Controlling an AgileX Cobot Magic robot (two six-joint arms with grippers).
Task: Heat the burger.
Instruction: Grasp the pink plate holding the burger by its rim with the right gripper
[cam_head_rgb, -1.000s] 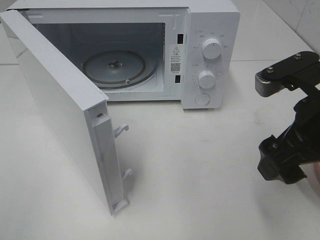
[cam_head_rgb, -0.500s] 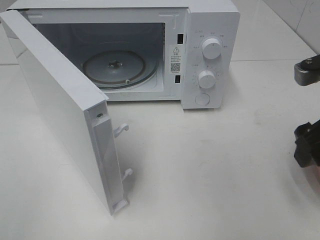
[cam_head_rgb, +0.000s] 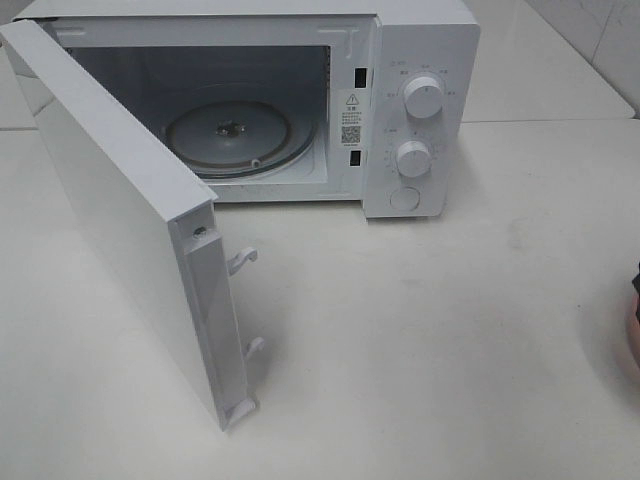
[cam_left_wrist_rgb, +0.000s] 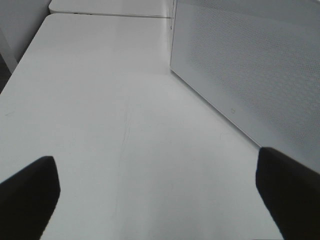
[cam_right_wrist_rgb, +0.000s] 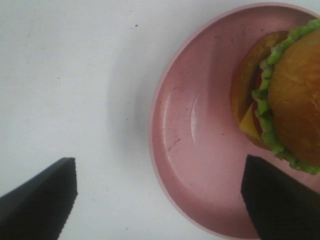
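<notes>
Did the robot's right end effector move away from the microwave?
Yes. The right end effector slid rightward, away from the microwave, and is almost out of the high view.

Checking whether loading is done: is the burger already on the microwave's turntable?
No, the glass turntable inside the open microwave is bare, while the burger sits on the pink plate in the right wrist view.

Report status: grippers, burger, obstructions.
Open, empty: left gripper, right gripper. Ungripped: burger on plate. Microwave door open; no obstruction seen.
</notes>
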